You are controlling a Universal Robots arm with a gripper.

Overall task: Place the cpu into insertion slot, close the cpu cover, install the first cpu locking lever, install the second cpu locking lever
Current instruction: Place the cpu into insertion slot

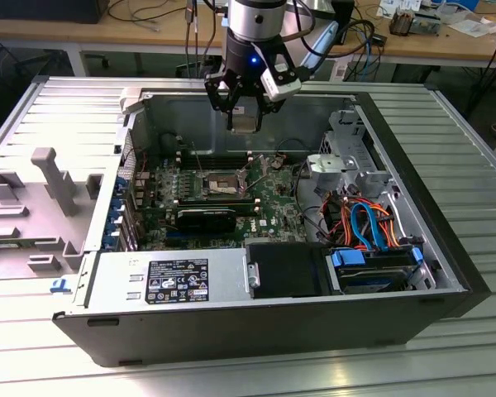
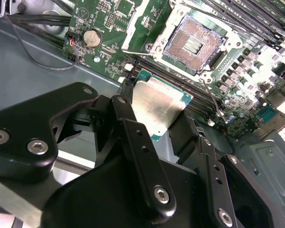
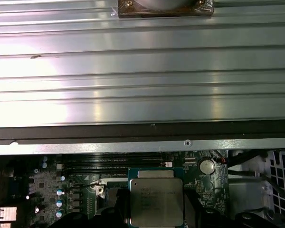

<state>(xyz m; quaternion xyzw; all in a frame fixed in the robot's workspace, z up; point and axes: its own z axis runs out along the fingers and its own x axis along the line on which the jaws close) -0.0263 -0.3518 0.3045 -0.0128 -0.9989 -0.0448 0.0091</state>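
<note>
The claw point(image 1: 245, 120), clamped on the cpu point(image 2: 159, 102) by its edges, should keep it level and squared to the insertion slot point(image 2: 194, 43) while lowering.

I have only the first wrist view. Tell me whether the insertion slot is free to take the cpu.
Observer: In the second wrist view the insertion slot is bare. Its tan-gold contact field is uncovered and there is no chip in it.
Operator: Report how far the cpu is from the board.
Observer: In the exterior view the cpu hangs in the jaws over the open computer case. It is well clear of the green motherboard and touches nothing inside.
Operator: Say how the jaws hold it.
Observer: In the second wrist view the jaws are shut on two opposite edges of the cpu, and its silvery top is in plain sight between them.
</note>
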